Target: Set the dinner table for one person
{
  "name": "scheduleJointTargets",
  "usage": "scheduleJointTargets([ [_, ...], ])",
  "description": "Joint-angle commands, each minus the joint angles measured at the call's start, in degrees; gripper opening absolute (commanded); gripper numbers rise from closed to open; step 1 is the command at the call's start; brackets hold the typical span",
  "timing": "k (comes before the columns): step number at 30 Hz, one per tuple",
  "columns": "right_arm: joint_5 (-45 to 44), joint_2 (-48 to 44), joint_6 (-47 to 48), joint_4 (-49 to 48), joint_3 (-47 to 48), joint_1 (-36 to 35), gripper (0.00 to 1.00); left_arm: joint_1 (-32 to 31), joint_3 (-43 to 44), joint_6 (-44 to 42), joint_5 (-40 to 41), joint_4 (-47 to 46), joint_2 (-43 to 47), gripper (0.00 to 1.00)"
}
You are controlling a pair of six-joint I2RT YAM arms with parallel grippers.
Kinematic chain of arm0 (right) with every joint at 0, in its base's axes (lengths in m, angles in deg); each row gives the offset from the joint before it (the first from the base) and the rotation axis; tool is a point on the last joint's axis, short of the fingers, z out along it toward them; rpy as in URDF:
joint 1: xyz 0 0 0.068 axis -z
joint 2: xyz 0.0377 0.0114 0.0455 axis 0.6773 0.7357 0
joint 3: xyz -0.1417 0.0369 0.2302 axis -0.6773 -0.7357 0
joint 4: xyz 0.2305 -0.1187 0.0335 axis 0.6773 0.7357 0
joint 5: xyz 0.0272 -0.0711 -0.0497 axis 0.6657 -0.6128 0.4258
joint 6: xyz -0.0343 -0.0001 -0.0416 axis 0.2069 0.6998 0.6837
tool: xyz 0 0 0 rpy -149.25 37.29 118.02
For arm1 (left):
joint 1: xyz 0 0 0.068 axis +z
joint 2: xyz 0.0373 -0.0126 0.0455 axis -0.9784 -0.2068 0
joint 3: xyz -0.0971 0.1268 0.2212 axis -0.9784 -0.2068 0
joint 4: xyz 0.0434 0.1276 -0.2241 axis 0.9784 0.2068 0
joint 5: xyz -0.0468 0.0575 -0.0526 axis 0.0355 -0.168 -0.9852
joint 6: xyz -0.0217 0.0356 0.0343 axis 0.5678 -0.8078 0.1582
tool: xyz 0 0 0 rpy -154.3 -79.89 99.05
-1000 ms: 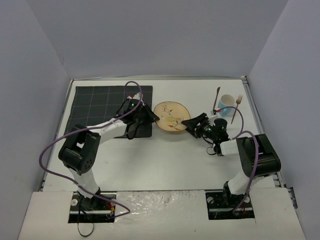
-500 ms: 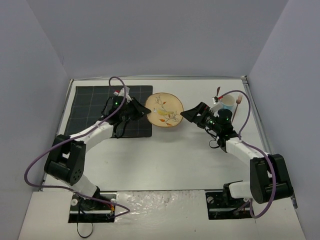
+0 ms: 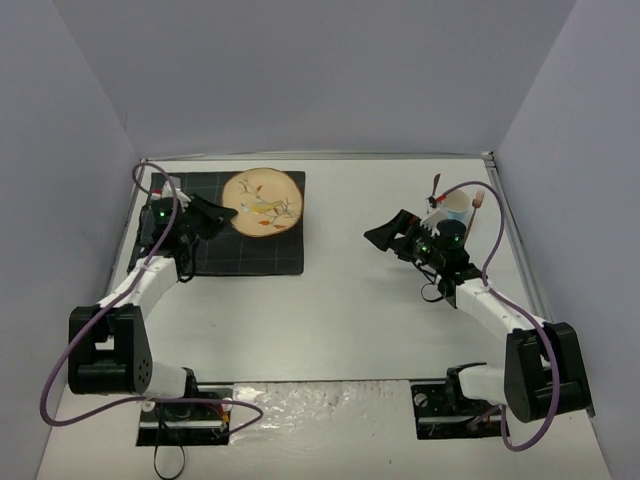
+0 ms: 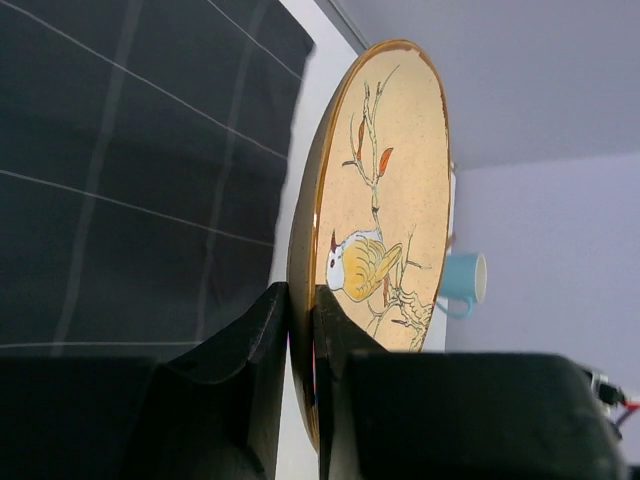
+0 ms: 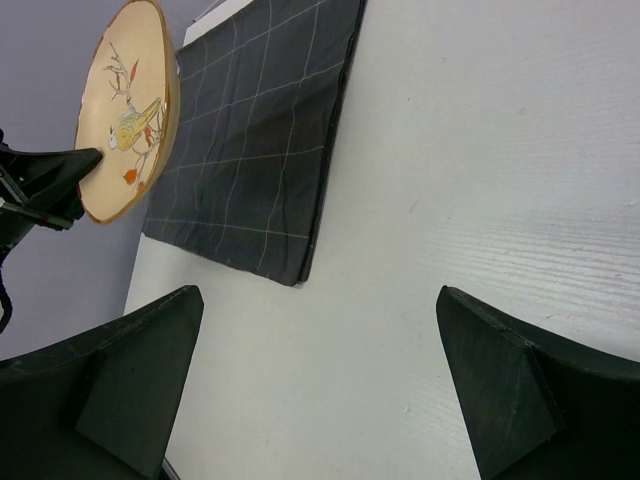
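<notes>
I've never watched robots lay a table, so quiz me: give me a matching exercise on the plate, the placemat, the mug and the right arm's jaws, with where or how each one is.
Things:
1. plate
2. placemat
3. mug
4. right gripper

States:
A. light blue, far right of the dinner table
B. jaws open, holding nothing
C. rim clamped in the left gripper
D. dark, grid-lined, lying flat at the far left

Pairs: 1-C; 2-D; 3-A; 4-B
</notes>
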Motion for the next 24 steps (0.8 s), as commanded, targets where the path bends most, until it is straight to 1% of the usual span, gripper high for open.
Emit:
scheduleJointTargets([
  [1,0.73,-2.99,3.05,-1.37,3.32,0.13,1.0,8.8,0.06,2.03,-3.68,-13.27,3.13,0.0],
  [3,1.06,-3.06,3.34,-1.37,3.33,0.13,1.0,10.59,-0.77,2.32,-4.42,-14.8,2.34,0.0],
  [5,1.61,-3.21,3.99,-1.57,3.27,0.13,1.0,12.92,-1.66,2.99,-5.66,-19.87,0.2,0.0],
  [8,2.35,-3.15,4.42,-1.94,3.27,0.13,1.0,14.85,-2.06,3.94,-6.2,-24.88,-3.65,0.0],
  [11,2.84,-3.14,4.49,-2.2,3.27,0.13,1.0,15.72,-1.27,4.85,-7.27,-30.86,-7.72,0.0],
  [15,3.15,-3.56,4.76,-2.3,3.03,0.13,1.0,16.61,-0.42,6.83,-7.64,-35.73,-13.82,0.0],
  [20,3.38,-3.89,5.37,-2.0,2.4,0.13,1.0,16.87,1.77,7.65,-8.35,-37.92,-18.57,0.0],
  [24,3.55,-3.91,5.66,-1.98,2.39,0.13,1.0,17.18,2.39,7.26,-8.55,-39.09,-20.56,0.0],
])
